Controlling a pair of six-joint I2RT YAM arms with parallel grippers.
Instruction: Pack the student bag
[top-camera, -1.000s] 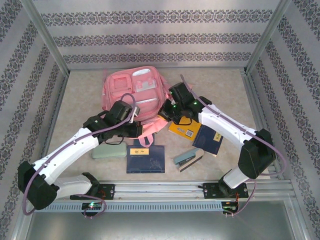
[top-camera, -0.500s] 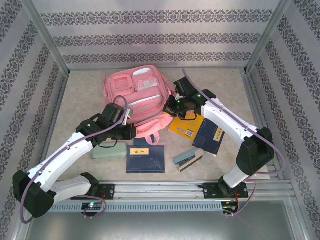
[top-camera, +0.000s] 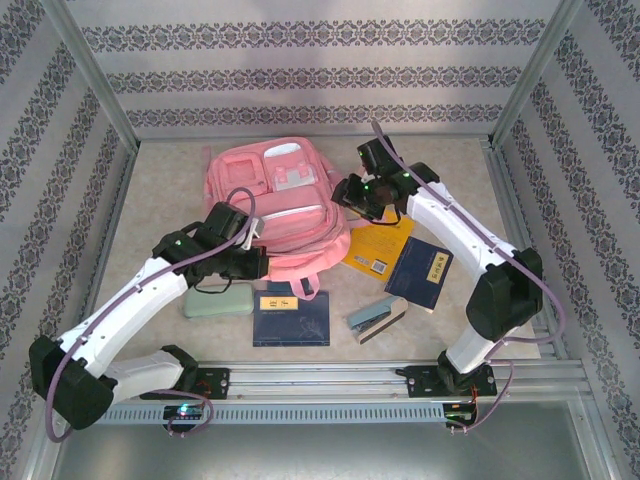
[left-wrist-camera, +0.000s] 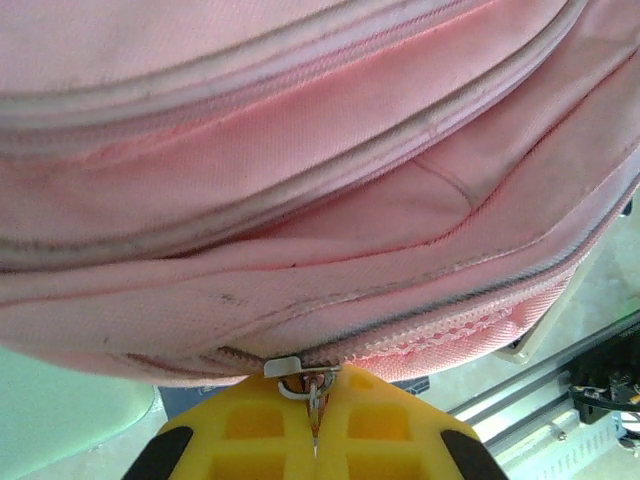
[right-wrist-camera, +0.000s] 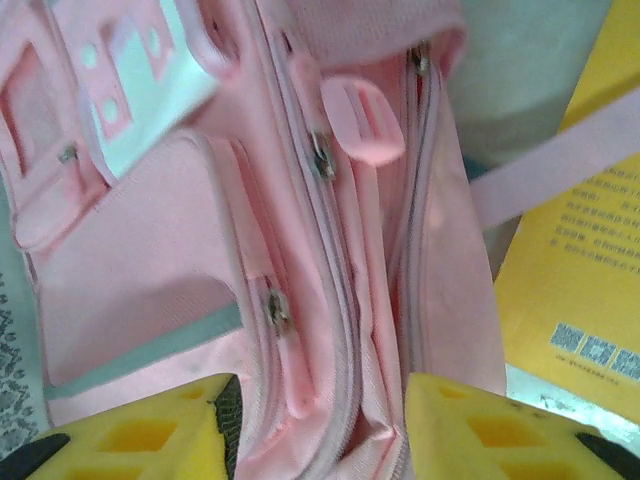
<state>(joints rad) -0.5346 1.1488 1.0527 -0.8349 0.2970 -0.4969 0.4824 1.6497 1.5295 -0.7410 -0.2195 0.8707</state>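
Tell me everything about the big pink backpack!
The student bag is a soft pink fabric backpack lying flat, front up, with several zipped pockets and pale panels. One strap crosses a yellow book. The left gripper pinches a metal zipper pull on its near edge; the right gripper stands open astride its right side.

The soft fabric backpack is pink with pale, whitish panels, and its metal zip pull is silver. On the mottled beige tabletop are a yellow paperback book, a navy book with a yellow label, a navy booklet labelled likewise, a pale green pencil case and a teal-grey stapler. The grey walls bear dark floral stripes.
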